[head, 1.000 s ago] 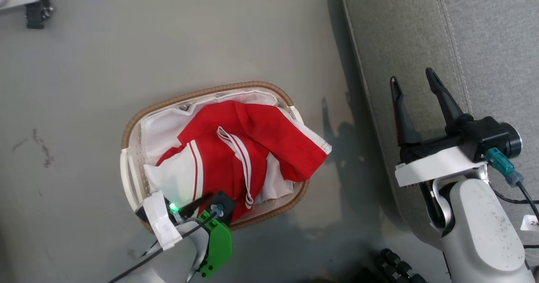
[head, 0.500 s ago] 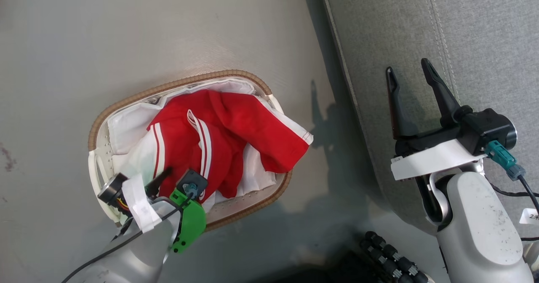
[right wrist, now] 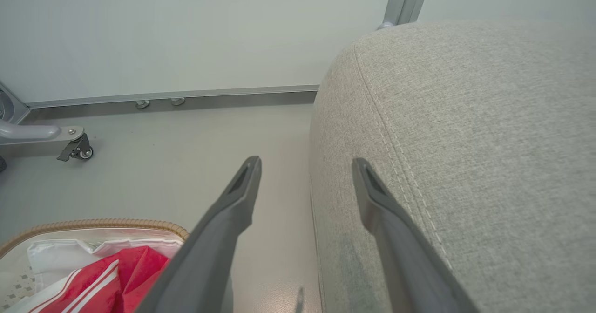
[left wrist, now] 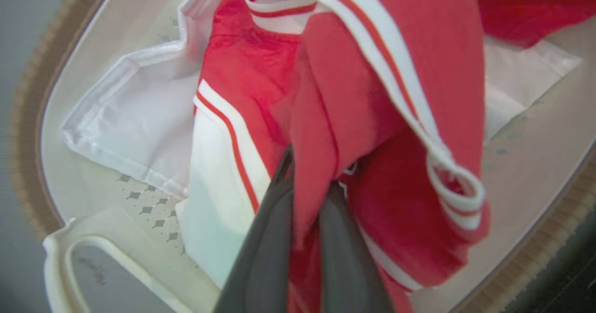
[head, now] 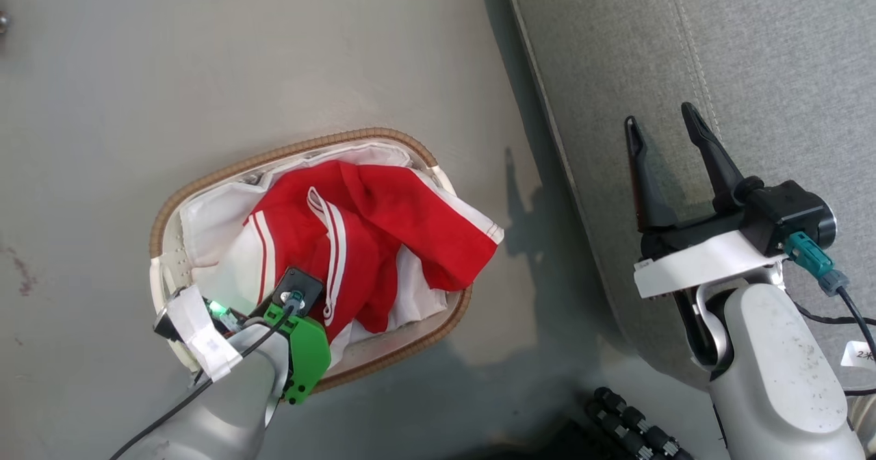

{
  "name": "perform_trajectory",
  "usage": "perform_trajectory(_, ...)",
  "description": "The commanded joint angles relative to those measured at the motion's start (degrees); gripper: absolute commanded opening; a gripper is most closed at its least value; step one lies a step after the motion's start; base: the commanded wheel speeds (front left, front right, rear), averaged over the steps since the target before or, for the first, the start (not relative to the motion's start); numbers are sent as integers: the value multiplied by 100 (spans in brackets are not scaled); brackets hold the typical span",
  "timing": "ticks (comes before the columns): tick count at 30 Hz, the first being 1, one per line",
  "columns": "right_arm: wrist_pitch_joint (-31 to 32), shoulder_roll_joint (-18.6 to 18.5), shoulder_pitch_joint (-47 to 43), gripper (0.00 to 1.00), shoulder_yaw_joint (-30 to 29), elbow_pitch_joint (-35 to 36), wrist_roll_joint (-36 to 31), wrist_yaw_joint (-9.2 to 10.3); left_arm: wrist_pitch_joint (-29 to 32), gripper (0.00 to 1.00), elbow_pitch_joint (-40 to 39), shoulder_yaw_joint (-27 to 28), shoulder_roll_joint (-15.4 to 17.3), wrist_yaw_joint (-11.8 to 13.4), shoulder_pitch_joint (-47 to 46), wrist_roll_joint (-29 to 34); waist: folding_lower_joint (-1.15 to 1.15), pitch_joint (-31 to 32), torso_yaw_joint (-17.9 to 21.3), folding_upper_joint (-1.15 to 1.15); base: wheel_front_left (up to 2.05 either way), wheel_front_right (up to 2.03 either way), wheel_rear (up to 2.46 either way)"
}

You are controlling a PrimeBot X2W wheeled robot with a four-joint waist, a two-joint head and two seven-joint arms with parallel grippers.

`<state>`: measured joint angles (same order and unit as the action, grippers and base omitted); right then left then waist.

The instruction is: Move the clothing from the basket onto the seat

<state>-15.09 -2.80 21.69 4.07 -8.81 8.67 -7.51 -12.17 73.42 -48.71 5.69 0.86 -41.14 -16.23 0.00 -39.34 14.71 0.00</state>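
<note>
- Pickup step: left gripper (left wrist: pixel 309 173) pinches the clothing (head: pixel 383 220) inside the basket (head: pixel 226 172), head view's lower left.
- Right gripper (head: pixel 658 115) gapes empty over the seat (head: pixel 753 49), right side.
- Next, probably: lift clear, carry rightward.

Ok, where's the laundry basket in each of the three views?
Head view: basket left of centre.
Left wrist view: its white wall and brown rim run down the left side.
Right wrist view: bottom left corner.
Shared landmark: the red clothing inside it.
</note>
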Motion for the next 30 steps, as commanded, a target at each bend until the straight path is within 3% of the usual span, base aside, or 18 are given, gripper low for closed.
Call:
perform_trajectory(1,-12,-19,-80,100,-29,-28,-43,4,-72,0,-22,36,-14,-24,61,-52,0,193,-90,0,0,0,0)
perform_trajectory(11,-12,-20,-367,100,-195,-130,-342,4,-310,0,-517,196,-97,-115,86,-293,0,1059,-481,0,0,0,0)
perform_trajectory(18,-12,-21,-722,100,-273,-233,-563,5,-305,0,-1519,377,76,-91,324,-265,0,1856,-730,0,0,0,0)
perform_trajectory(30,-12,-20,-1524,100,-381,-422,-810,5,-307,0,-2642,456,271,-413,282,-4,0,3282,-1042,0,0,0,0)
